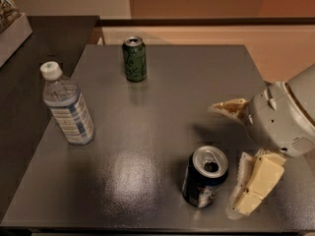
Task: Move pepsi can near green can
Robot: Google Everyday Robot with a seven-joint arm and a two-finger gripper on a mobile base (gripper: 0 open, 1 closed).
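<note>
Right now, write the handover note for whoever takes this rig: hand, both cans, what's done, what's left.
Hand: open, holding nothing, at the right side of the table, close beside the pepsi can.
Pepsi can: upright near the front edge, not gripped.
Green can: upright at the far side, well apart from it.
Done: no move of the can shows.
Left: grip the pepsi can, carry it back, set it beside the green can.
</note>
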